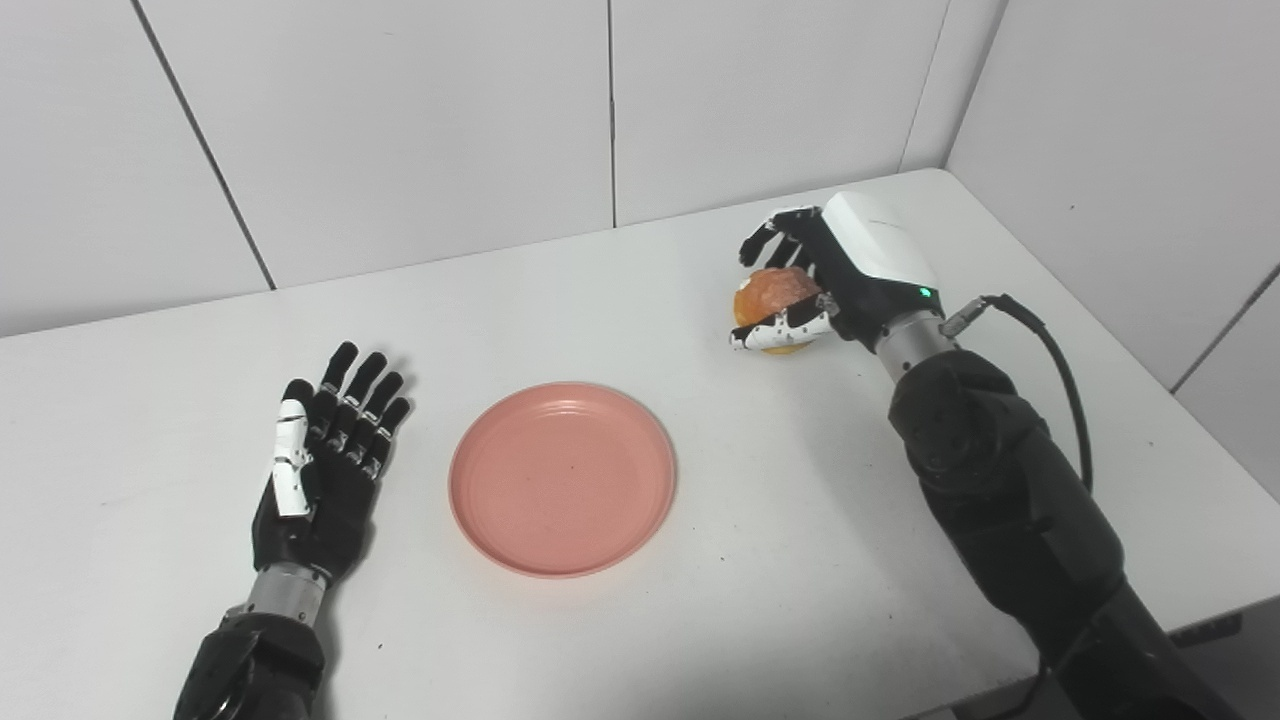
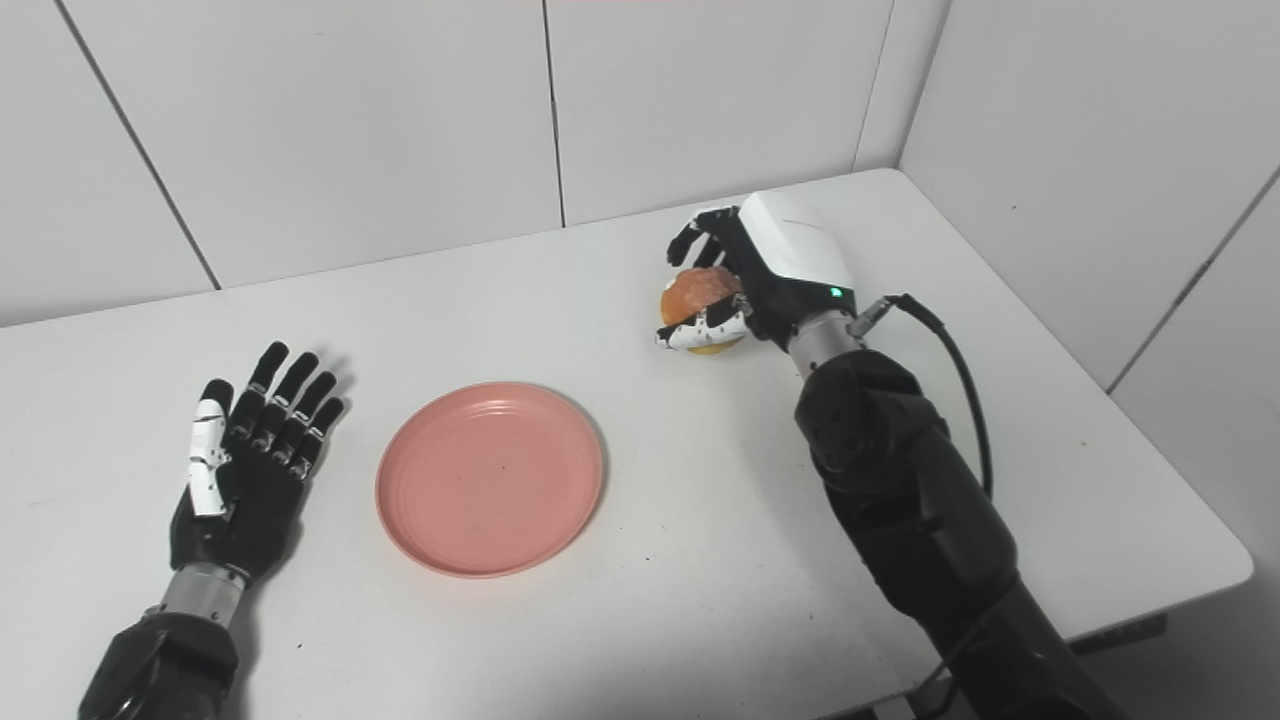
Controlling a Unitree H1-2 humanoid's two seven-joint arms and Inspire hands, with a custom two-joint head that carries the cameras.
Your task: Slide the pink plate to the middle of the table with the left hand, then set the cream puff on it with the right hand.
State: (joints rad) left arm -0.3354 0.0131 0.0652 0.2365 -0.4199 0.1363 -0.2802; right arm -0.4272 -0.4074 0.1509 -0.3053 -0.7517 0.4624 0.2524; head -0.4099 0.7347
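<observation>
White tabletop (image 1: pixel 700 560): we logged the right hand (image 1: pixel 835 270) cupping the cream puff (image 1: pixel 775 290), judged light, soft, crushable; sides gripped. Left hand (image 1: pixel 325 450) splayed, empty, beside pink plate (image 1: pixel 563 478).

Lab-like — bare white table (image 1: pixel 700 620), panelled walls (image 1: pixel 400 130).

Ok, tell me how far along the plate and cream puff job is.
Done: the pink plate lies near the table's middle, and the left hand rests open beside it. In hand: the right hand is closed around the cream puff. Left: setting it on the plate.
</observation>
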